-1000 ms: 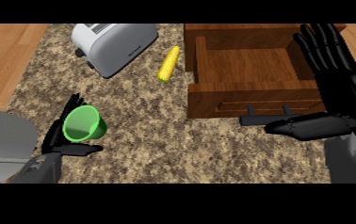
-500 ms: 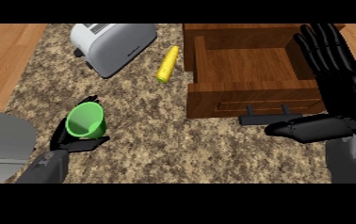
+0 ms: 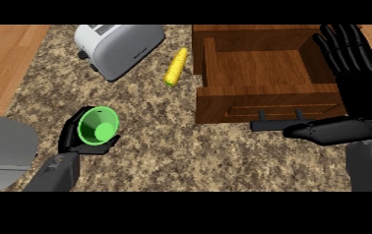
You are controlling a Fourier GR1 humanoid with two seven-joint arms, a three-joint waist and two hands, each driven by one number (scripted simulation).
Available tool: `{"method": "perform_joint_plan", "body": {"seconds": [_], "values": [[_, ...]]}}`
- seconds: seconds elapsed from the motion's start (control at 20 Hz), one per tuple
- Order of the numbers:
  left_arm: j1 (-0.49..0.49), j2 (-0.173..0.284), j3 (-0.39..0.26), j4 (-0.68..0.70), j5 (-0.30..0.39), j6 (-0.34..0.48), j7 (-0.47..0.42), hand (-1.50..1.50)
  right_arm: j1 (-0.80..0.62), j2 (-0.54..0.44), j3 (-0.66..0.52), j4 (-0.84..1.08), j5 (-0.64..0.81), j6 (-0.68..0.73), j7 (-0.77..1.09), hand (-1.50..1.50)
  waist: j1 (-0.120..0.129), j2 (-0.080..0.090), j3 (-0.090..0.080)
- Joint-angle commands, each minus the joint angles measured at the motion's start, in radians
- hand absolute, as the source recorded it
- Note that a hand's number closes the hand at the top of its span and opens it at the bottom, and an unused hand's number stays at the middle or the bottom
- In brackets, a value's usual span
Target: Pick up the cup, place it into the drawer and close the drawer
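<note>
Near the table's (image 3: 181, 149) left edge, toward its front, the left hand (image 3: 73, 134) has its black fingers curled round the small bright green plastic cup (image 3: 98, 126), whose mouth faces up and whose base seems raised off the speckled granite top. So the pick-up looks done or nearly so; carrying the cup across, setting it inside and shutting the drawer are all left.

Toward the back left stands a silver metal toaster (image 3: 120, 46), and just right of it a yellow ear of corn (image 3: 176, 67) lies on the stone, close to the drawer's left wall.

At the right, the open brown wooden drawer (image 3: 265, 102) shows a bare floor; nothing is in it yet. The right hand (image 3: 347, 48) rests along the right edge, fingers straight and upright, holding nothing.
</note>
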Motion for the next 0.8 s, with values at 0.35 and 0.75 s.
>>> {"method": "perform_joint_plan", "body": {"seconds": [0.35, 0.75], "values": [[-0.07, -0.141, 0.106, -0.074, 0.112, 0.039, -0.167, 1.5, -0.016, 0.0, 0.009, 0.009, 0.027, -0.019, 0.025, -1.5, 0.018, -0.008, 0.002], [-0.215, -0.143, 0.023, -0.198, 0.093, 0.01, 0.041, 1.5, 0.039, -0.012, -0.012, -0.006, 0.007, 0.008, 0.004, -1.5, 0.028, -0.017, 0.006]]}}
